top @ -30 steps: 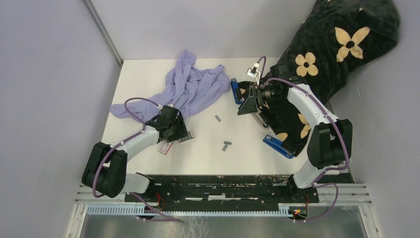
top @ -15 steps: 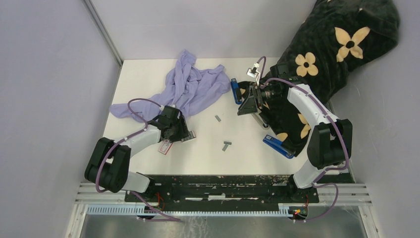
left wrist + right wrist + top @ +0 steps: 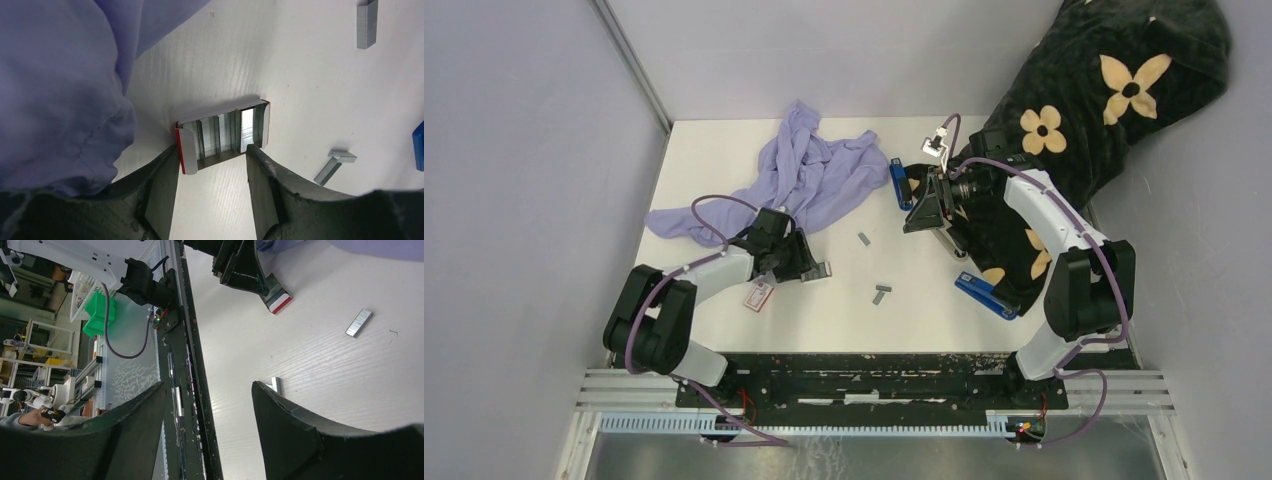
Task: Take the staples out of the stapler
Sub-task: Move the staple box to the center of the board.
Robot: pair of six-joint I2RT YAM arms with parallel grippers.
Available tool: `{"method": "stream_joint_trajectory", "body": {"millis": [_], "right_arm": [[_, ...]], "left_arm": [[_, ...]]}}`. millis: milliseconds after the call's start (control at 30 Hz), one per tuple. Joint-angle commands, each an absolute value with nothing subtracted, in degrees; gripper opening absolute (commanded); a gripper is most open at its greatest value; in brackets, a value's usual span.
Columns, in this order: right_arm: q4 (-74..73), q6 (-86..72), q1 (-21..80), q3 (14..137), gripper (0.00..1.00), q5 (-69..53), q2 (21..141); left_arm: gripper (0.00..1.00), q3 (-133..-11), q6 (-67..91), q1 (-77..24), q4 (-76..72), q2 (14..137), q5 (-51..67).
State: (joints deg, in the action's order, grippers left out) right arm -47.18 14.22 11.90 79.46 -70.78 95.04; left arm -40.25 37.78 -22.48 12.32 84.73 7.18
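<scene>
Loose silver staples lie on the white table [image 3: 724,150]: one strip [image 3: 864,238] mid-table, a crossed pair [image 3: 881,293] nearer. A blue stapler [image 3: 898,184] lies by my right gripper [image 3: 917,212], which hangs open and empty above the table. A second blue stapler [image 3: 984,293] lies on the dark cloth's edge. My left gripper [image 3: 809,268] is open, low on the table. In the left wrist view its fingertips [image 3: 171,152] touch the near end of an open cardboard tray [image 3: 222,131] holding staple strips. That view also shows a single strip [image 3: 367,24] and the pair [image 3: 335,162].
A crumpled purple cloth [image 3: 809,180] lies at the table's back, against my left arm. A black flowered cloth [image 3: 1074,120] covers the right side under my right arm. A red-and-white box sleeve [image 3: 759,296] lies near the left gripper. Grey walls stand behind and to the left.
My left gripper has slid to the right across the table, and the cardboard tray has moved right with it, away from the red-and-white sleeve. The right arm has not moved.
</scene>
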Motion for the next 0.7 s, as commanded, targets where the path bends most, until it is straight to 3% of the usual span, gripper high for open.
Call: {"method": "stream_joint_trajectory", "body": {"millis": [0,400,667], "right_arm": [[-45.69,14.49,12.12,79.45,0.7,-70.94,94.48],[-47.45,16.32,13.53,79.99,0.7,-67.48,94.6],[-51.96,22.38,18.57,81.27,0.7,-59.78,95.16]], "left_arm": [[0.59,-41.1,40.23,-22.77,10.23,85.85,10.71],[0.61,-41.03,41.39,-24.25,9.55,84.73,10.59],[0.63,-41.18,40.16,-24.31,13.82,75.9,6.45]]}}
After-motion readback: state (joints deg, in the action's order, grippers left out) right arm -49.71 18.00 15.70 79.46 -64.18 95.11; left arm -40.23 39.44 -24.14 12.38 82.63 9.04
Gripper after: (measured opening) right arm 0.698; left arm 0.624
